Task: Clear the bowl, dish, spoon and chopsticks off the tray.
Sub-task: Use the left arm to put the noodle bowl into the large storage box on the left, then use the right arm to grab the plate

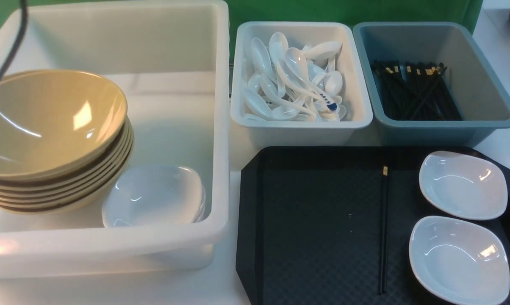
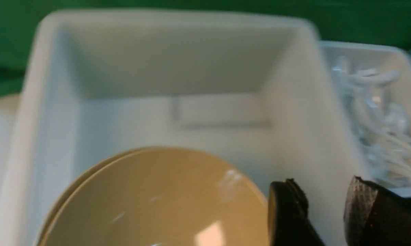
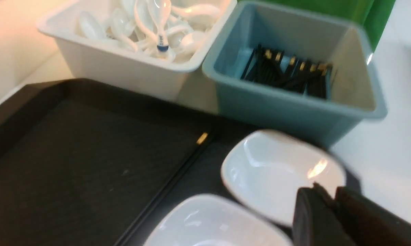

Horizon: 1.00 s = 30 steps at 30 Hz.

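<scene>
Over on the left, the bowl (image 1: pixel 47 123) sits tilted on top of a stack of matching bowls (image 1: pixel 60 190) inside the big white tub (image 1: pixel 221 127), with a small pile of white dishes (image 1: pixel 153 197) tucked just beside the stack. The left gripper (image 2: pixel 323 184) hangs high up, well away from the bowl. Its jaws are plainly apart, and through the gap you see only the tub wall, so it has hold of nothing. Now to the tray (image 1: pixel 314 220): the chopsticks (image 1: pixel 383 228) lie side by side down its middle, gold band at the far end. To their right are two white dishes, the far dish (image 1: pixel 462 184) and the near dish (image 1: pixel 460 258), close together. The right gripper (image 3: pixel 328 191) hovers high up, well short of the far dish. Its jaws are drawn close with just a dark slit between them; I can't tell whether they are fully closed. Behind the tray stand the spoon tub (image 1: pixel 301 133), heaped with white spoons (image 1: pixel 293 80), and the grey-blue tub (image 1: pixel 428 133) holding a bundle of black sticks (image 1: pixel 411 93).
</scene>
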Motion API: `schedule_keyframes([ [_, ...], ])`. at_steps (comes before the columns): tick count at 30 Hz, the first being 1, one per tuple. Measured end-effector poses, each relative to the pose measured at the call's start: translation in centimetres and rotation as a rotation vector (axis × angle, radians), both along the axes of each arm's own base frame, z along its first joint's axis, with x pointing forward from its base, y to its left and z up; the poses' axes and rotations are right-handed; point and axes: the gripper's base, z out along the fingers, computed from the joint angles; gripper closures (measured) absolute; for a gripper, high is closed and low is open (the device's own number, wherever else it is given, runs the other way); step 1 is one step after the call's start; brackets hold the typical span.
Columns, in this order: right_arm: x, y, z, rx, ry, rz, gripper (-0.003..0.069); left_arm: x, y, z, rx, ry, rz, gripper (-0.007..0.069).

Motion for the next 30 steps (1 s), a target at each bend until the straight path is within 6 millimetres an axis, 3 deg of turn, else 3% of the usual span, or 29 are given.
schedule_keyframes([
  [3, 1.1, 0.2, 0.3, 0.070, 0.186, -0.034, 0.0441, -3.7, -3.2, 1.6, 0.050, -0.124, -0.146, 0.0570],
  [5, 1.5, 0.3, 0.5, 0.071, 0.260, -0.041, 0.0392, -5.1, -4.0, 1.7, 0.066, -0.164, -0.182, 0.0604],
  [8, 4.0, 0.3, 0.3, 0.022, 0.507, -0.085, 0.0278, -8.2, -5.1, 0.6, 0.086, -0.249, -0.222, 0.0631],
  [12, 6.7, 0.1, -1.3, -0.042, 0.699, -0.139, 0.0206, -10.2, -5.1, -3.5, 0.074, -0.247, -0.185, 0.0634],
  [15, 8.8, 0.3, -3.9, -0.063, 0.828, -0.155, 0.0189, -11.7, -4.8, -7.5, 0.074, -0.219, -0.149, 0.0634],
  [22, 12.0, 0.7, -7.5, -0.027, 0.885, -0.199, 0.0186, -14.6, -4.5, -13.7, 0.105, -0.239, -0.104, 0.0634],
  [28, 13.4, 0.9, -9.5, -0.031, 0.919, -0.199, 0.0199, -15.5, -3.6, -16.4, 0.251, -0.277, -0.064, 0.0634],
  [30, 13.7, 1.0, -9.5, -0.042, 0.904, -0.181, 0.0256, -15.4, -3.3, -16.9, 0.269, -0.303, -0.029, 0.0634],
])
